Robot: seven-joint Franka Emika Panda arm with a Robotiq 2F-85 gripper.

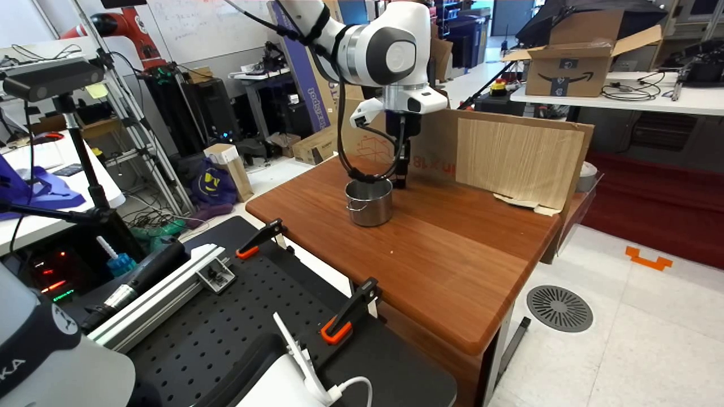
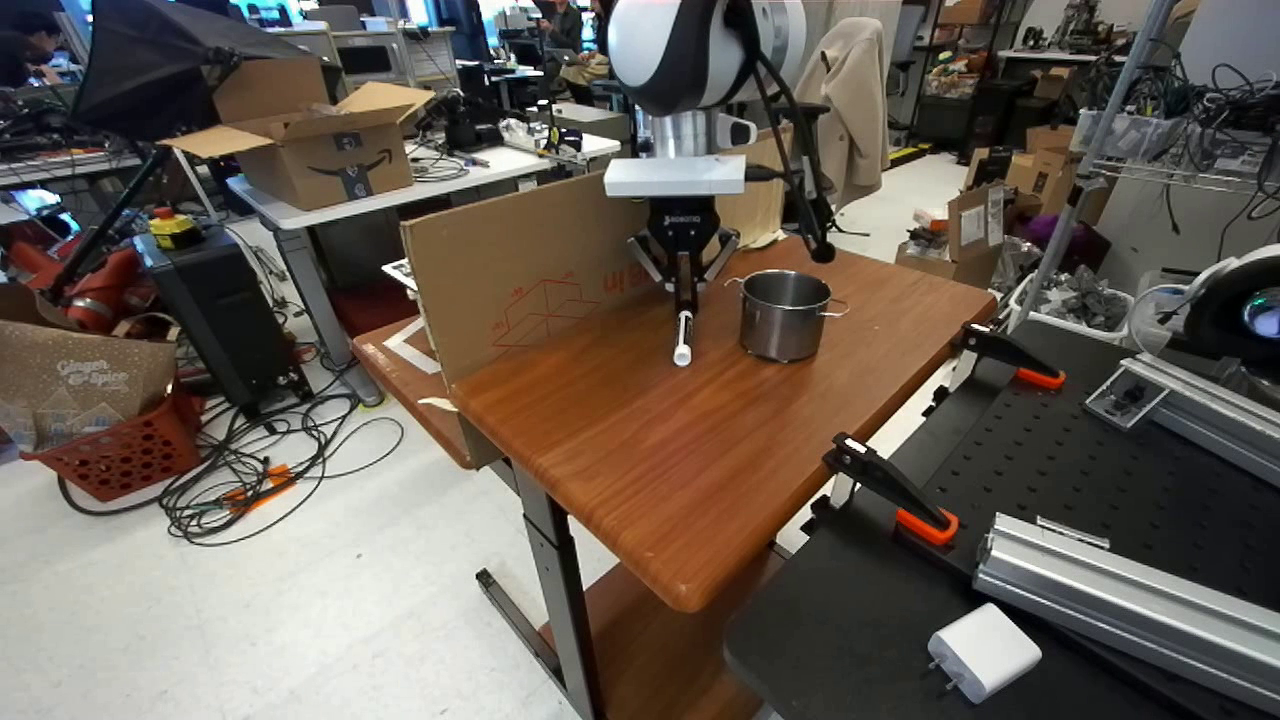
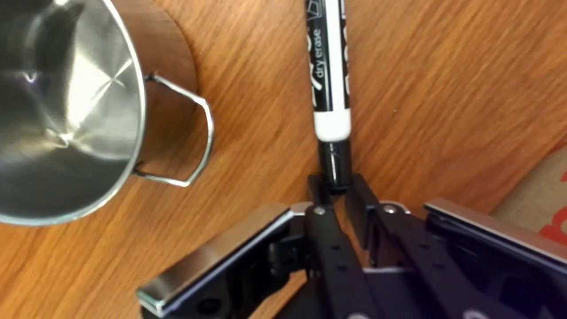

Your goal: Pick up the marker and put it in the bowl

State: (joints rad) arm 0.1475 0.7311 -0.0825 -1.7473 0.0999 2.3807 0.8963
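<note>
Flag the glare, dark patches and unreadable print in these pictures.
Wrist view: bright glare streaks the inside of the bowl; much of the gripper shows near-black, hiding detail; "dry erase" on the marker is readable. Both exterior views: that lettering cannot be made out.

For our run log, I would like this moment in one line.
gripper: closed on black end of marker | marker: outside bowl, lift unclear | bowl: upright on table | placing: not done
</note>
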